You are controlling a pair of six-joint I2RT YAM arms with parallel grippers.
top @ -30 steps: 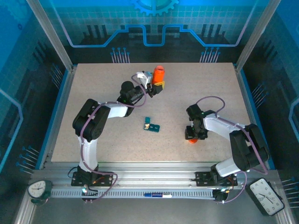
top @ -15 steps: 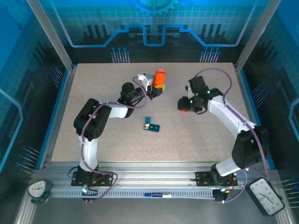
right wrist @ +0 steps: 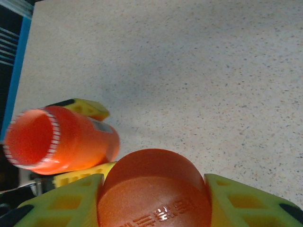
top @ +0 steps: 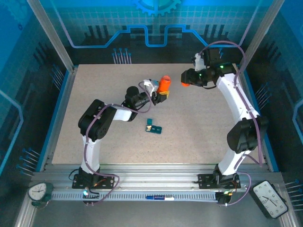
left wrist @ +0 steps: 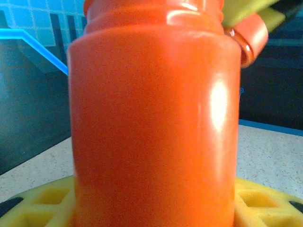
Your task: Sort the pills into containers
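Note:
My left gripper (top: 162, 91) is shut on the body of an orange pill bottle (top: 164, 83), held above the table's far middle. In the left wrist view the bottle (left wrist: 151, 123) stands between yellow fingers (left wrist: 33, 205). The bottle (right wrist: 71, 139) has no cap, and its open mouth faces the right wrist camera. My right gripper (top: 185, 83) is just right of the bottle, shut on the orange cap (right wrist: 154, 189); that cap (left wrist: 251, 38) also shows in the left wrist view. The dark-teal containers strip (top: 154, 126) lies on the table nearer the arms. The pills are hidden.
The speckled table (top: 203, 127) is framed by aluminium posts and blue panels. The right arm's elbow (top: 244, 132) rises over the right side. There is bare tabletop (right wrist: 213, 71) below the right gripper.
The right arm swung from the table's front right up to the far middle with the cap in it. The left gripper moved the bottle a little right and nearer.

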